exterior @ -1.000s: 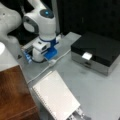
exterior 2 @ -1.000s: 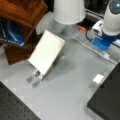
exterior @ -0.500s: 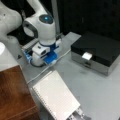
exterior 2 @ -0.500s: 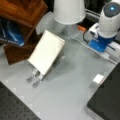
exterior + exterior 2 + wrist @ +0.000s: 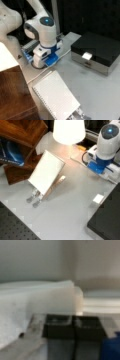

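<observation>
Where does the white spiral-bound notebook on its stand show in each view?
Front view: white spiral-bound notebook at the bottom, centre.
Front view: notebook left of centre, tilted on its stand.
Wrist view: not identifiable.
Shared landmark: the black box, right in both front views.

We're looking across a pale grey desk [image 5: 100,92], smooth and matte in both front views. At a front view's top hangs a dark backdrop [image 5: 95,17], nearly black. A glowing white lamp shade [image 5: 68,130] throws a warm patch onto the desk beneath it. Over at a front view's left sits brown wooden furniture [image 5: 21,132], and a dark perforated board [image 5: 15,225] borders the desk at the bottom-left corner.
</observation>
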Robot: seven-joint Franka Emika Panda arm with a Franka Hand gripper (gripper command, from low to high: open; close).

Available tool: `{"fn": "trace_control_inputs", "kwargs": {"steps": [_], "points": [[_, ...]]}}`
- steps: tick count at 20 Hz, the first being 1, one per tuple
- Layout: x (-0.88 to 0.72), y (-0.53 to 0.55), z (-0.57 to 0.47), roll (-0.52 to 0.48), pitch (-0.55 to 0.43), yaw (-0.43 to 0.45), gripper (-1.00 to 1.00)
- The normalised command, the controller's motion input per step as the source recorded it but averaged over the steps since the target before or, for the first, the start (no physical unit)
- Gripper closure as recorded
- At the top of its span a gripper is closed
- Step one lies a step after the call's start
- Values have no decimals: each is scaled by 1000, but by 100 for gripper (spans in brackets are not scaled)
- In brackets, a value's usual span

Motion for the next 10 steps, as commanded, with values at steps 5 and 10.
{"fn": "trace_control_inputs", "kwargs": {"steps": [5, 10], "points": [[-1000, -247, -638, 30, -682, 154, 100], [-1000, -197, -461, 33, -540, 180, 100]]}}
